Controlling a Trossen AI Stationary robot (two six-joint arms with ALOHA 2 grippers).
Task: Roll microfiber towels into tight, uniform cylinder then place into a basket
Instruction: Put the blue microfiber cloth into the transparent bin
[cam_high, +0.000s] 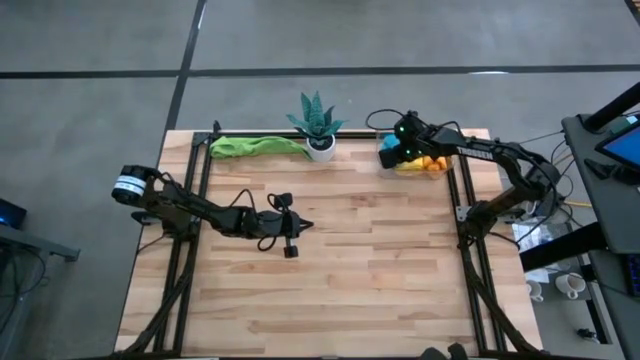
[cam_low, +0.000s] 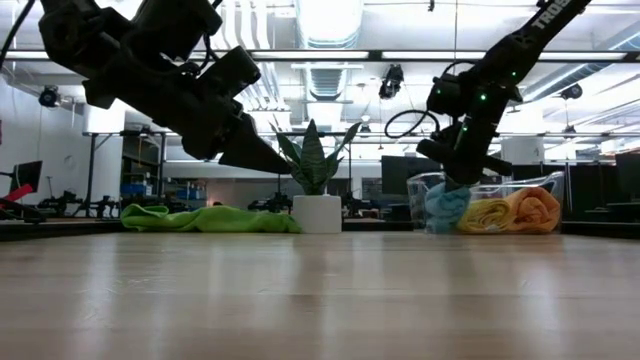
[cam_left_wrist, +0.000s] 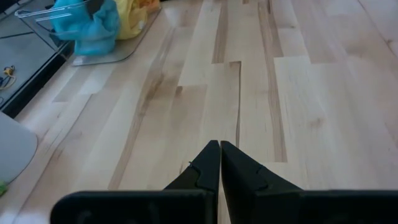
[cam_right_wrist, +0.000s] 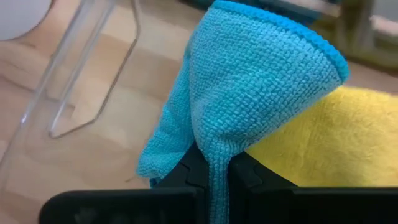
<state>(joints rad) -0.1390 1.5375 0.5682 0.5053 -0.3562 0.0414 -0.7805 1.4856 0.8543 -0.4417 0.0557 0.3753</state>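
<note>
I've got the right gripper over the basket at the far right corner of the table; its fingers are pinched tight on the light blue towel, fabric sandwiched between the two pads; the towel hangs down from the grip into the near end of the clear bin, loosely bunched rather than a tidy cylinder; beside it in the same bin sit the yellow towel and then the orange towel, both rolled, lying side by side; in the right wrist view the yellow one is touching the blue one.

The left gripper is parked above the middle of the table, off the surface, fingers fully together with nothing between them; bare wood planks under it in the left wrist view.

The green towel is unrolled, stretched out flat along the far edge of the table, just beside the potted plant in its white pot; the plant stands between that towel and the basket; well apart from both grippers.
</note>
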